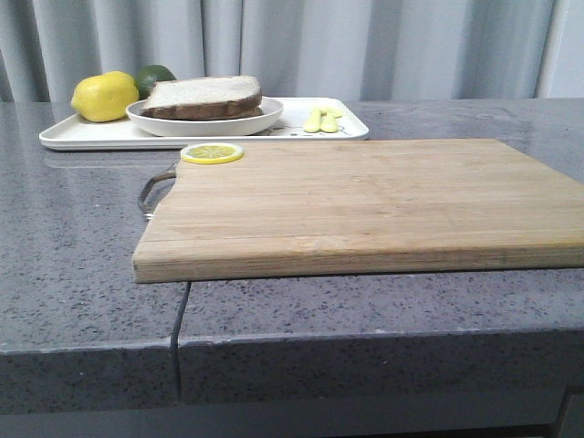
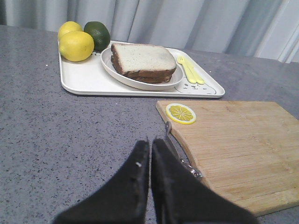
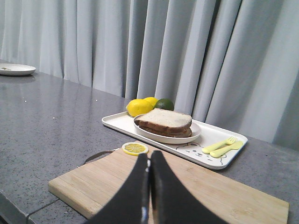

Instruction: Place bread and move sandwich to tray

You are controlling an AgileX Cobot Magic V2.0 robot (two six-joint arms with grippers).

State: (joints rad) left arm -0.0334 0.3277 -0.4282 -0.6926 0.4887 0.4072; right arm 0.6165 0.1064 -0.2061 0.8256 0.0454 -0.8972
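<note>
Nearest the front camera, a wooden cutting board [image 1: 365,205] is lying on the grey countertop [image 1: 73,265], a lemon slice [image 1: 212,153] sitting on its far corner. Behind it, the sandwich [image 1: 203,98] is resting in its round dish [image 1: 205,120] on the tray [image 1: 82,135], beside two lemons [image 2: 74,42], a lime [image 2: 97,35] and yellow cutlery [image 1: 321,119]. Both the left gripper [image 2: 150,161] and right gripper [image 3: 148,175] are hanging with jaws together, holding nothing.

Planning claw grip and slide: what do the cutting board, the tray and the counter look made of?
Cutting board: wood, possibly bamboo, with visible lengthwise grain strips and a matte finish. Tray: smooth white, slightly glossy, likely plastic or melamine, though ceramic can't be ruled out. Counter: grey speckled stone or stone-look composite, semi-polished, with a seam at the front edge.
</note>
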